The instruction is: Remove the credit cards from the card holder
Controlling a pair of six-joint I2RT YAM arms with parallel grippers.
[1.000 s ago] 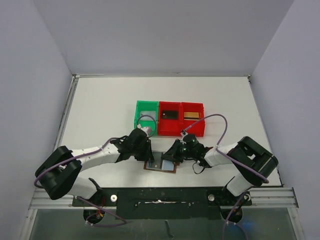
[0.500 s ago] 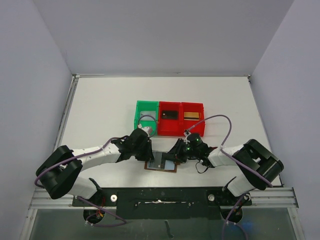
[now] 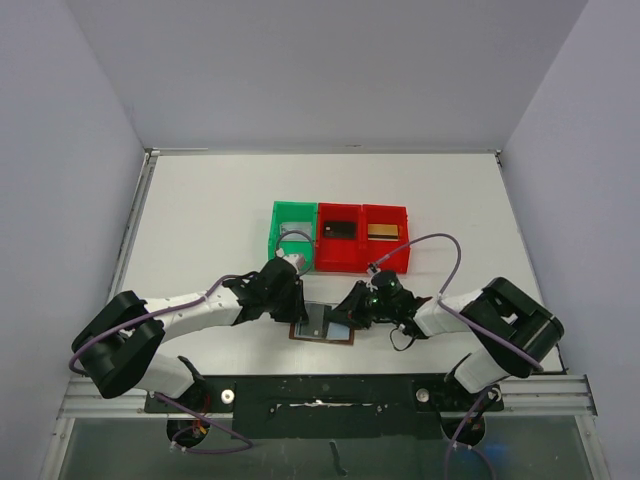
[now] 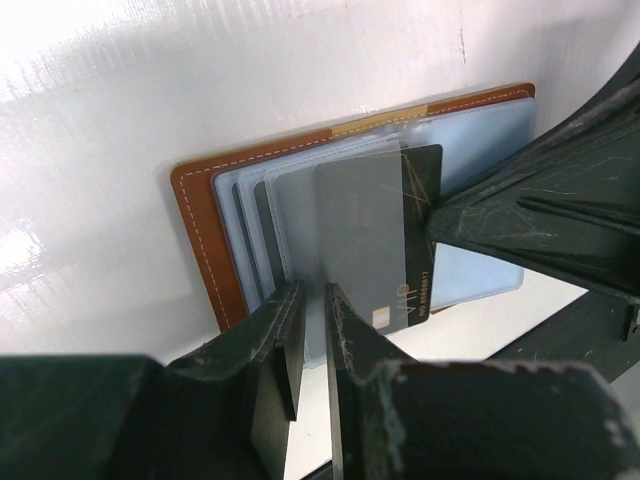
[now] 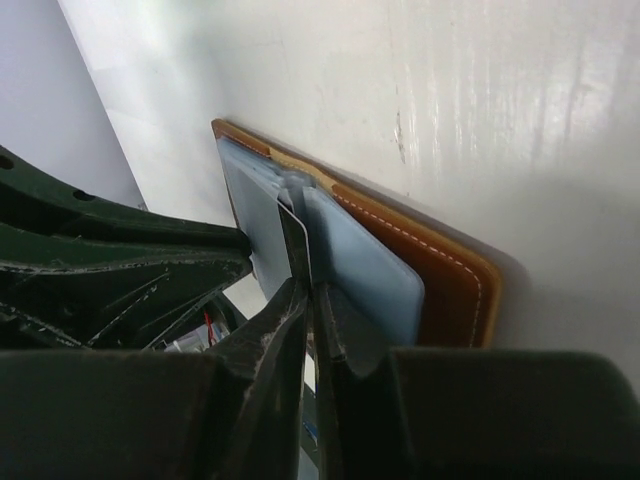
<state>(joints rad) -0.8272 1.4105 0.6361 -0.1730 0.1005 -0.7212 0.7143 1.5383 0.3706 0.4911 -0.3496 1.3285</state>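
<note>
The brown leather card holder (image 3: 322, 331) lies open on the table between my two grippers. In the left wrist view its brown cover (image 4: 200, 240) holds several pale blue-grey sleeves, and a dark grey credit card (image 4: 365, 240) sticks partly out of one. My left gripper (image 3: 293, 305) (image 4: 312, 295) is shut on the edge of a sleeve. My right gripper (image 3: 343, 315) (image 5: 312, 290) is shut on the thin edge of the dark card (image 5: 296, 235), which stands between two sleeves of the holder (image 5: 450, 280).
Three bins stand in a row behind the holder: a green one (image 3: 278, 240) with something pale grey inside, a red one (image 3: 340, 252) holding a black card (image 3: 340, 229), and a red one (image 3: 385, 254) holding a gold card (image 3: 381, 230). The table's near edge is just below the holder.
The right arm's elbow has swung out and back a little. Both grippers and the holder stay almost where they were.
</note>
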